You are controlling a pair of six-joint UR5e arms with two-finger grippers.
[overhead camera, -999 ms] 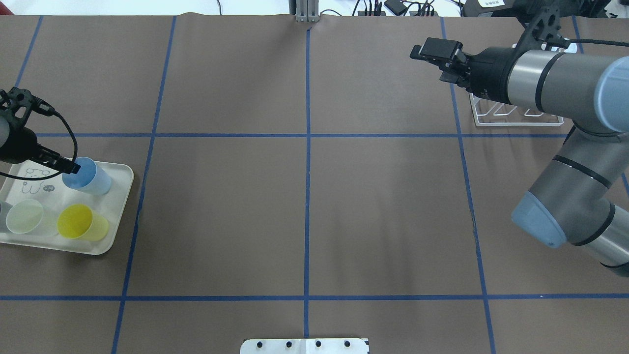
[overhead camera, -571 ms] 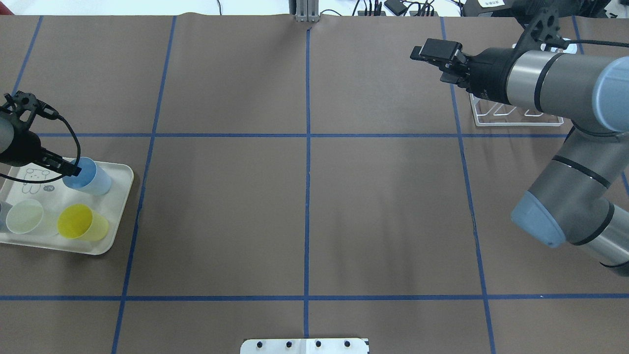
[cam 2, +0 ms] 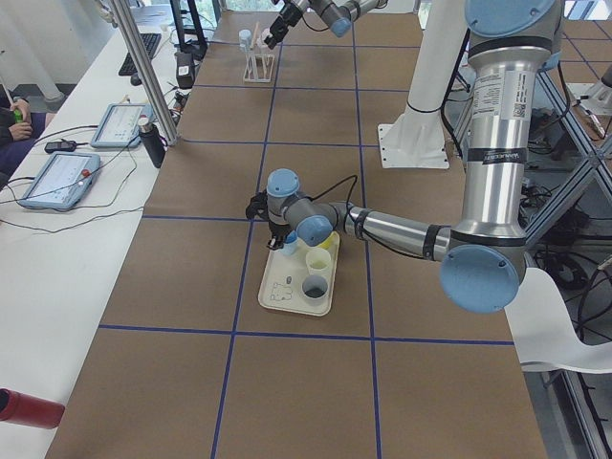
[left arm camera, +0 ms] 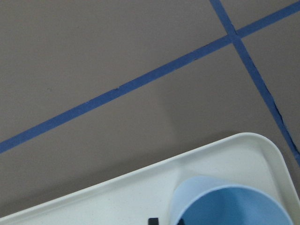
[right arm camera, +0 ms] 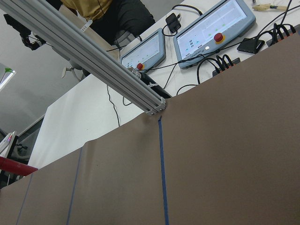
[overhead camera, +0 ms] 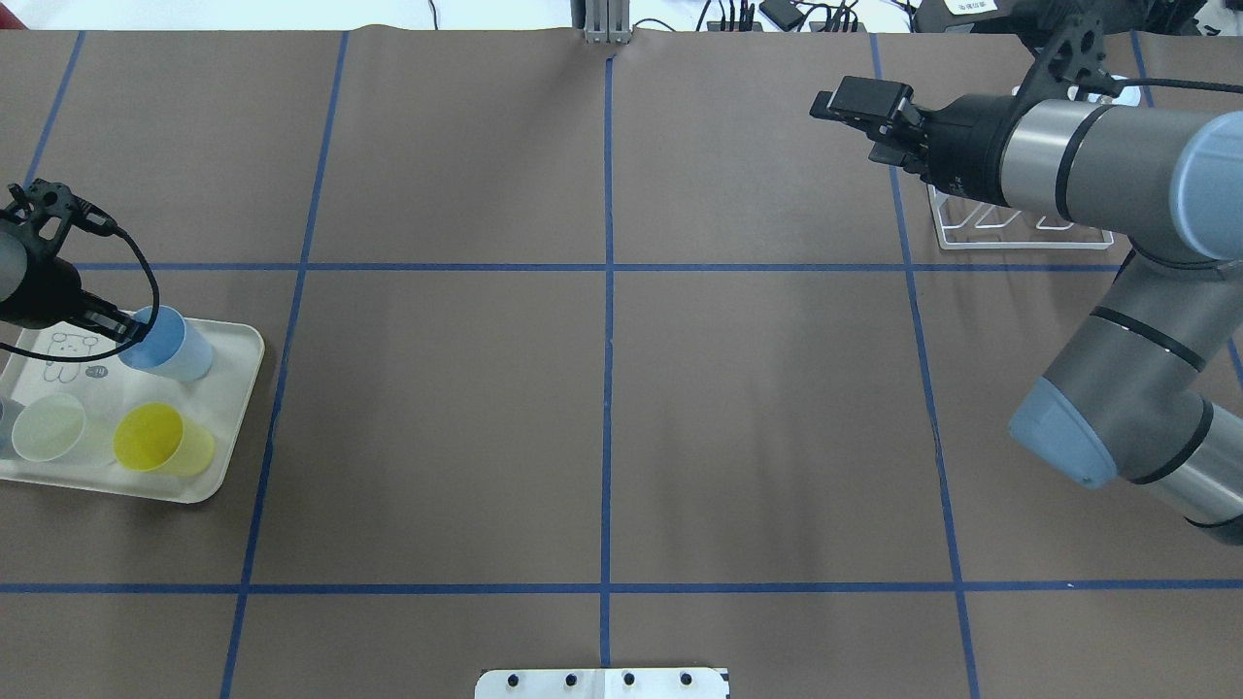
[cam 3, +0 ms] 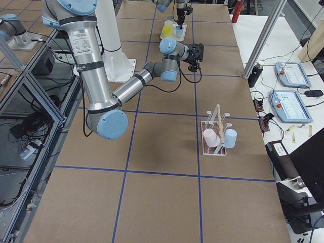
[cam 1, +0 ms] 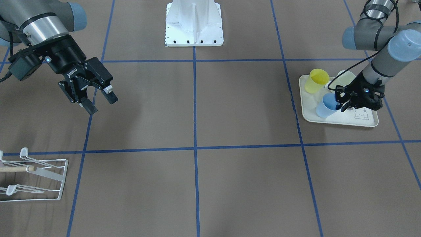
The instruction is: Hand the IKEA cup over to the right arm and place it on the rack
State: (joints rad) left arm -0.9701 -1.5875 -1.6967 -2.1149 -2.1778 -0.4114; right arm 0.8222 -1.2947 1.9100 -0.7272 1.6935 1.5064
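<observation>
A blue cup point(overhead camera: 167, 346) stands on the cream rabbit-print tray point(overhead camera: 236, 383) at the table's left. My left gripper point(overhead camera: 132, 331) is shut on its rim, one finger inside; the front-facing view shows this gripper point(cam 1: 343, 102) and the cup point(cam 1: 325, 106) slightly tilted. The left wrist view shows the cup point(left arm camera: 229, 206) and the tray's rim point(left arm camera: 140, 176). My right gripper point(cam 1: 101, 102) is open and empty, held above the table. It also shows in the overhead view point(overhead camera: 833, 105), near the white wire rack point(overhead camera: 1020, 231). The rack point(cam 3: 216, 137) holds a pink and a blue cup.
A yellow cup point(overhead camera: 155, 439) and a pale green cup point(overhead camera: 49, 432) stand on the tray, a grey one at its left end. The white robot base point(cam 1: 194, 26) is at mid-table. Tablets point(cam 2: 67, 177) and cables lie beyond the far edge.
My left gripper has closed on the blue cup's rim. The right arm has barely moved.
</observation>
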